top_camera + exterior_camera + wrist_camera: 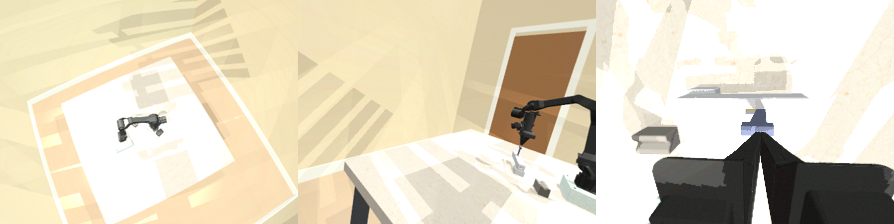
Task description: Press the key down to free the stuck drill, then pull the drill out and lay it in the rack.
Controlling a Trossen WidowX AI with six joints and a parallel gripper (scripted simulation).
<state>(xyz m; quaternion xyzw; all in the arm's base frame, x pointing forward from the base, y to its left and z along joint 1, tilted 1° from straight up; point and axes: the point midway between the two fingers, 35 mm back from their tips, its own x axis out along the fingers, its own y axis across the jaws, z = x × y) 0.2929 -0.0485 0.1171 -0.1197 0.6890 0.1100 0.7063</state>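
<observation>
The tool [524, 143] hangs nose-down over the far right part of the table [394, 173], its two dark fingers pressed flat together with nothing between them, so it is clenched on empty air. In the exterior view its tip sits just above a small blue-headed piece that sticks up from a pale grey block [518, 167]; whether tip and piece actually touch is hard to tell at this size, though only a thin gap seems to show. The wrist view looks straight down past the closed fingertips at that same piece, the key [757, 128], a little blue-lilac cap on a short stem, lying right at the point where the fingers meet. Beyond the key a thin grey flat edge [746, 94] runs across the wrist view, with a short yellowish bit just under it near the stem. The drill [519, 150] appears to be still in the pale grey block, not yet drawn out. The rack [541, 187] is the darker grey notched block lying on the table nearer the arm's base [577, 191], well apart from the pale block and holding nothing; in the wrist view it shows as a grey box at the lower left. From the top view the arm [141, 120] is bent over the middle of the white table surface.
</observation>
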